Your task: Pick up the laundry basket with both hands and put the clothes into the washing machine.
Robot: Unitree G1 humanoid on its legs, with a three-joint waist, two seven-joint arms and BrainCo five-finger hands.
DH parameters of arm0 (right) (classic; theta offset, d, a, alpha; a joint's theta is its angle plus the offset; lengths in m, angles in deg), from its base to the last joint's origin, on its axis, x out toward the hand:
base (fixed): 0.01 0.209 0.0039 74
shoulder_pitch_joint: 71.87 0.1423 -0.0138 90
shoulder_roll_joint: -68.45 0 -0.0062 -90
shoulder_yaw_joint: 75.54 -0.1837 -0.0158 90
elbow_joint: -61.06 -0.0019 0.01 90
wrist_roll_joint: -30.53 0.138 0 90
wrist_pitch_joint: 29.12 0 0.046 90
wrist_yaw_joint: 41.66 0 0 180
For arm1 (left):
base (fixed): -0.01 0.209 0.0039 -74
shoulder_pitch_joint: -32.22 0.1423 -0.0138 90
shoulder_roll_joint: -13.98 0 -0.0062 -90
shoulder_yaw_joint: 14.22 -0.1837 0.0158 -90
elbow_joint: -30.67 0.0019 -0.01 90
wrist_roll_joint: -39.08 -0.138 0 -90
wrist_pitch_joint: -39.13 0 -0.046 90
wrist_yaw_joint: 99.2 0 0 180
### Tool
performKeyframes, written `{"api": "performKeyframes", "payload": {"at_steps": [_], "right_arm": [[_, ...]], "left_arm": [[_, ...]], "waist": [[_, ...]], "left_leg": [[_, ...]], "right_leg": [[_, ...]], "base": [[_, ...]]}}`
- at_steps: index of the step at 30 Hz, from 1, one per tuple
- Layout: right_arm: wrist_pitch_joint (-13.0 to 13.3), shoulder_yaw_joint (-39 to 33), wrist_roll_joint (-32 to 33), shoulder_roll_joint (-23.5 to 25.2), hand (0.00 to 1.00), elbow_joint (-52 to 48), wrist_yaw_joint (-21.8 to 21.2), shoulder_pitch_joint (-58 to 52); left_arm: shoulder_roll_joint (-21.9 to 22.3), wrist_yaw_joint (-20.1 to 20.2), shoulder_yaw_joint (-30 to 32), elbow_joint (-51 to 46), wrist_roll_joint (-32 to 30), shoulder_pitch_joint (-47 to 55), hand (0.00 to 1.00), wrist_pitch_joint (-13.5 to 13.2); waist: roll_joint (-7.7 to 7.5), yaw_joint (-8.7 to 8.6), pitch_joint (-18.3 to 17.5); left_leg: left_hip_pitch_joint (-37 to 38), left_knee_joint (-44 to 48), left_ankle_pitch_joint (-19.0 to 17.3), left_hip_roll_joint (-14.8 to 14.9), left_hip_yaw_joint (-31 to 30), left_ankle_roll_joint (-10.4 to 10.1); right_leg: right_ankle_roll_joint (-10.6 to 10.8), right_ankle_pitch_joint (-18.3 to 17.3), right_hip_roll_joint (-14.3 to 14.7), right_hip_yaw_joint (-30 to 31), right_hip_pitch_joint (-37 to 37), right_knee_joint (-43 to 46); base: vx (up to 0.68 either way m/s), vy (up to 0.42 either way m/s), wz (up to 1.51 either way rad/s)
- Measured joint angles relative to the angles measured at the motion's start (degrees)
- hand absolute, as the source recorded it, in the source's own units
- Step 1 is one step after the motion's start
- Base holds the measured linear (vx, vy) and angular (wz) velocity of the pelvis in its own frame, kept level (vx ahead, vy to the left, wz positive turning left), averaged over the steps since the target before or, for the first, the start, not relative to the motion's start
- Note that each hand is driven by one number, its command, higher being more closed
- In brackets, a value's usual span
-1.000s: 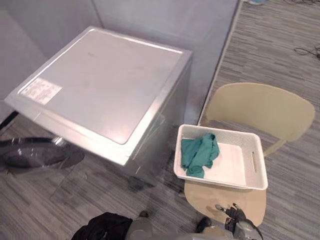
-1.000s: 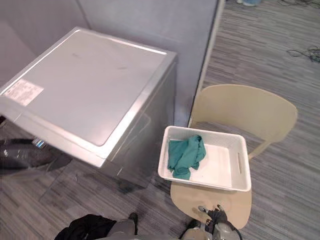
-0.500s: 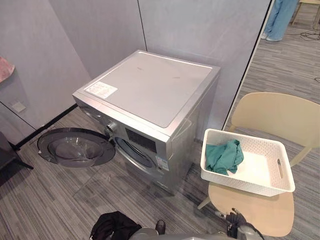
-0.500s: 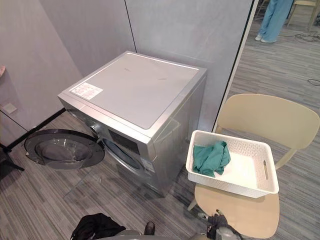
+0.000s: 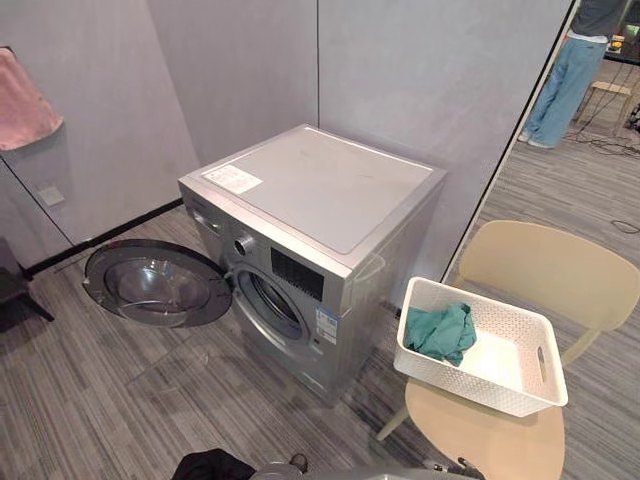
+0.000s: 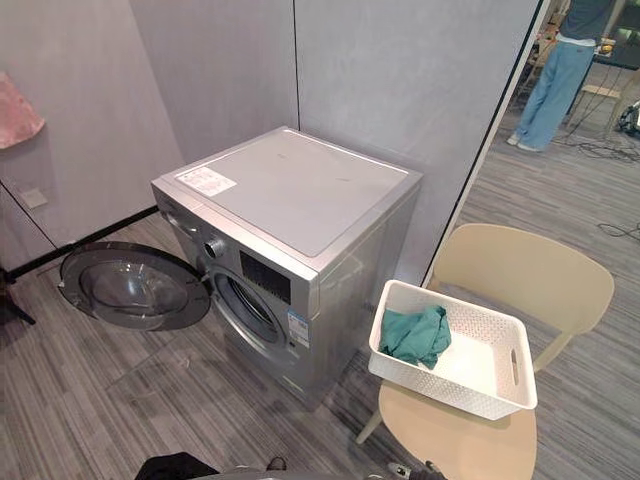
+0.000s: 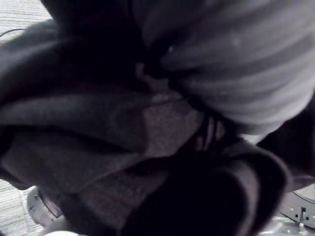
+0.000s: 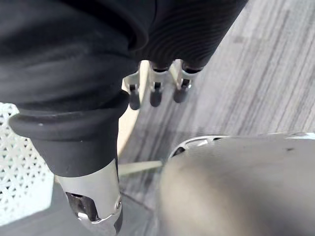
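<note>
Grey plank floor (image 5: pixel 100 400), grey panel walls (image 5: pixel 420 80); washer (image 5: pixel 320 200), door (image 5: pixel 155 290) swung open; beside it, chair (image 5: pixel 550 270) bearing basket (image 5: pixel 480 385) with green cloth (image 5: pixel 440 333); right hand (image 8: pixel 155 93) slack, empty; left hand (image 7: pixel 147 128): state unreadable.

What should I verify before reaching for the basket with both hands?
1. Silver washing machine: round glass door swung open, ok.
2. White perforated plastic basket upright on beige chair: ok.
3. Teal cloth inside basket: ok.
4. Right hand empty, fingers relaxed: ok.
5. Right hand on basket: not ok, apart from it.
6. Person in blue trousers far off, clear of the path: ok.
</note>
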Motion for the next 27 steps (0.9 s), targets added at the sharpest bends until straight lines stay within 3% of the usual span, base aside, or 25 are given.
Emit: {"api": "performKeyframes", "payload": {"at_steps": [2, 4, 9, 18, 19, 27], "right_arm": [[0.05, 0.01, 0.58, -0.23, 0.0, 0.52, 0.04, 0.0], [0.17, 0.2, 2.25, 0.08, 0.0, 1.71, 0.06, 1.34], [0.26, 0.95, 4.38, 1.18, 0.0, 2.73, 0.03, 2.51], [0.31, 2.32, 4.4, 0.34, 0.0, 4.41, -0.11, 3.67], [0.31, 2.95, 4.95, 0.08, 0.0, 4.89, -0.1, 4.11], [0.32, 2.5, 7.21, 0.0, 0.0, 4.91, -0.05, 4.07]], "left_arm": [[-0.33, -0.06, -1.34, 0.56, 0.02, 0.0, 1.0, -0.03], [-1.08, -0.13, -3.17, 1.69, 0.3, -0.24, 1.0, -0.13], [-2.89, -0.13, -6.54, 3.47, 0.64, -1.41, 1.0, -0.13], [-2.86, -0.01, -7.18, 4.28, 0.66, -4.1, 1.0, -0.17], [-3.07, -0.02, -8.28, 4.48, 0.67, -3.9, 1.0, -0.2], [-3.08, -0.01, -8.29, 4.48, 0.71, -4.07, 1.0, -0.2]], "waist": [[1.35, 0.05, -0.32], [1.66, 0.03, -1.05], [1.9, -0.01, -1.53], [2.28, -0.15, -1.44], [2.11, -1.65, -1.01], [2.49, -1.64, -0.96]], "left_leg": [[0.46, -0.62, 1.0, 0.69, 0.17, -0.48], [1.21, -1.56, 1.04, 1.68, 1.24, -0.53], [1.62, -2.92, 1.42, 2.33, 3.34, -0.42], [3.32, -4.5, 1.3, 2.23, 3.46, -0.28], [3.43, -4.9, 1.0, 2.34, 4.22, -0.16], [1.29, -5.07, -0.19, 2.44, 3.88, 0.03]], "right_leg": [[-0.34, 1.66, 1.44, 1.02, 1.12, -2.67], [-0.55, 3.87, 3.49, 3.19, 2.14, -6.73], [-0.63, 7.96, 4.77, 5.6, 2.84, -11.96], [-0.56, 8.26, 5.08, 5.52, 4.88, -14.39], [-0.55, 8.4, 5.25, 5.52, 5.71, -15.87], [-0.58, 8.08, 5.67, 5.38, 4.9, -17.51]], "base": [[0.07, 0.001, -0.12], [0.1, -0.001, -0.37], [0.11, 0.015, -0.28], [0.06, 0.004, -0.01], [0.0, 0.0, 0.0], [0.0, -0.001, 0.02]]}}
